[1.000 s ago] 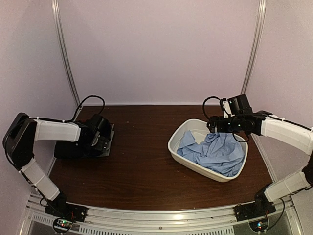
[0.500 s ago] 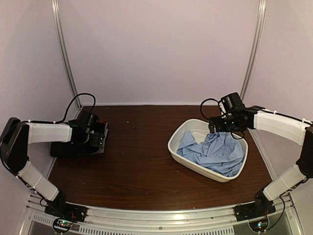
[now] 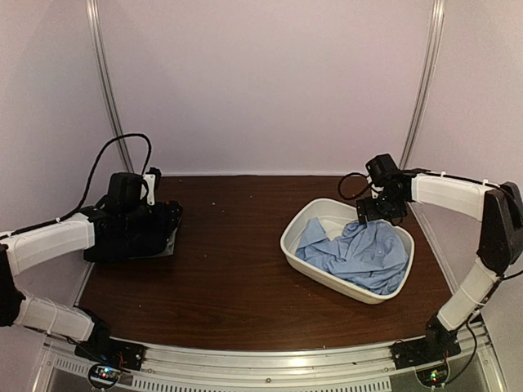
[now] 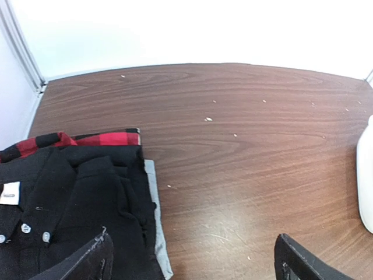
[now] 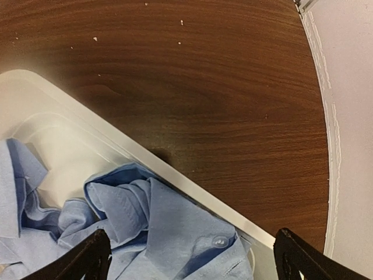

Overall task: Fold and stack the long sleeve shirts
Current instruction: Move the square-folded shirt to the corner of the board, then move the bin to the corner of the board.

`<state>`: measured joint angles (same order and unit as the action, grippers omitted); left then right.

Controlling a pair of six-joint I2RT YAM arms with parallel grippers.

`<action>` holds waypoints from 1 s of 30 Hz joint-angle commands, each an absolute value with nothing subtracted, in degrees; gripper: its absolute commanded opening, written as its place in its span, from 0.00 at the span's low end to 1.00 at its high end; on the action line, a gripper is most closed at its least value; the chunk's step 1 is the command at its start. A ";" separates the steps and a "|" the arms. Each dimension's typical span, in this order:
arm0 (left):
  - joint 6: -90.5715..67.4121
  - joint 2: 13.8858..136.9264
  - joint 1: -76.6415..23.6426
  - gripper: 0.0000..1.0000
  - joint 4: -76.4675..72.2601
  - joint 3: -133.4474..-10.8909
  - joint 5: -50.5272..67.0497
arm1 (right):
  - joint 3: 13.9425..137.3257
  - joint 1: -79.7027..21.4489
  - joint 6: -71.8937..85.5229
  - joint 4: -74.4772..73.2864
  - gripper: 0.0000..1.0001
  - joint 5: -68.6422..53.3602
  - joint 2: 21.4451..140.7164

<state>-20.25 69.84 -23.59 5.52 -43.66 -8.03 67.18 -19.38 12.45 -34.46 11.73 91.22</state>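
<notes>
A: While the left gripper (image 4: 192,259) hangs with its jaws spread wide and nothing between them, look what's under it: the black shirt (image 4: 70,210), folded flat, collar and white buttons up, at the far left of the table (image 3: 237,269).

B: That's the pile, I'd say. It lies on a red plaid cloth (image 4: 99,139), with a grey layer (image 4: 156,221) peeking out along its right edge. Kept to the side like that, it leaves the middle of the wood for folding.

A: And the other side?

B: The right gripper (image 5: 192,256) is just as wide and empty too, poised over the far rim of the white tub (image 3: 315,271). The light blue shirt (image 3: 359,255) is crumpled inside, heaped toward the right half, with a button showing just below the fingers.

A: So the tub is the holding bin, and blue looks next.

B: Agreed. What's in the way is the tub wall: the cloth must come up and over it, and it's bunched enough that one pinch could catch several layers.
</notes>
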 commanded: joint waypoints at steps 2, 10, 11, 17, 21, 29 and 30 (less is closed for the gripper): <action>-19.88 70.67 -24.17 0.98 4.42 -43.89 -4.86 | 71.41 -16.86 8.69 -38.08 0.97 13.44 97.49; -19.90 72.01 -24.43 0.98 4.66 -44.17 -4.25 | 76.22 -10.70 6.68 -37.58 0.61 10.57 106.75; -19.92 72.14 -24.48 0.98 4.74 -44.21 -4.17 | 76.47 -9.39 6.76 -37.15 0.57 10.29 107.12; -19.98 72.85 -24.77 0.98 4.82 -44.21 -3.95 | 78.79 -0.92 8.74 -34.72 0.42 7.92 108.51; -19.95 73.21 -24.95 0.98 4.78 -44.30 -3.72 | 83.38 3.97 7.59 -36.26 0.39 12.28 112.29; -19.95 74.68 -25.46 0.98 4.91 -44.39 -3.17 | 93.27 10.43 6.72 -37.58 0.36 20.74 118.22; -19.89 74.86 -25.61 0.98 5.04 -44.42 -3.30 | 94.96 10.72 6.50 -37.69 0.37 22.35 118.82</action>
<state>-20.18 73.87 -24.91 6.07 -43.66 -3.95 88.99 8.97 7.18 -37.30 13.98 116.79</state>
